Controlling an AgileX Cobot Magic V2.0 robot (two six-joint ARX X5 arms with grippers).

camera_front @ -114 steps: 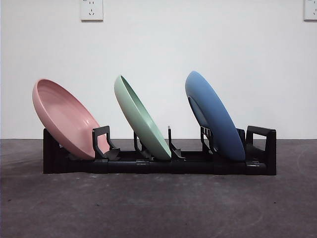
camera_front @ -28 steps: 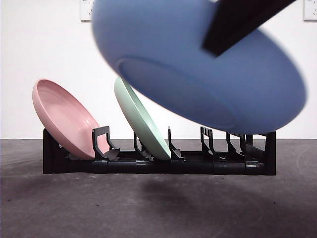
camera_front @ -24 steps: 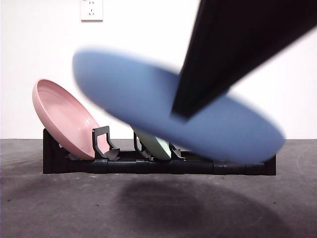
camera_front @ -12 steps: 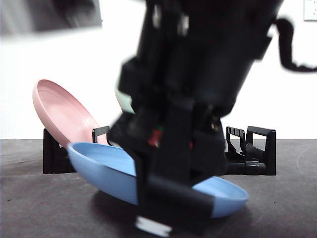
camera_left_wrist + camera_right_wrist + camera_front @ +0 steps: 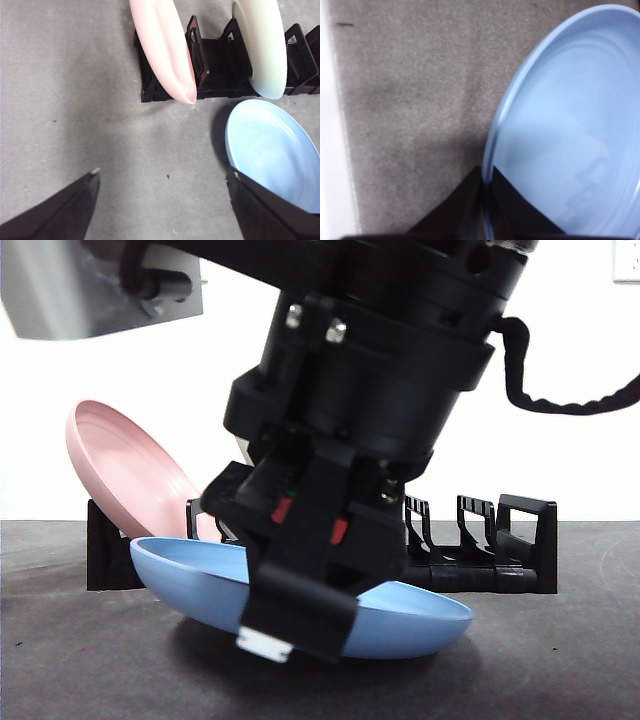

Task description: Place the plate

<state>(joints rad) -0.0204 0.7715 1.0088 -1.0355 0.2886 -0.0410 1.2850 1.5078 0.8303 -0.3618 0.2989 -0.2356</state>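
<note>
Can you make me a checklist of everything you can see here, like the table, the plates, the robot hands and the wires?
Surface: dark grey table, bare in front.
Job's things: blue plate low on the table before the black rack, tilted.
Clutter: pink plate and green plate leaning in the rack.
Grippers: right gripper shut on the blue plate's rim; left gripper open, holding nothing.
Cables: black cable looping from the arm.
Surroundings: white wall, wall socket.
</note>
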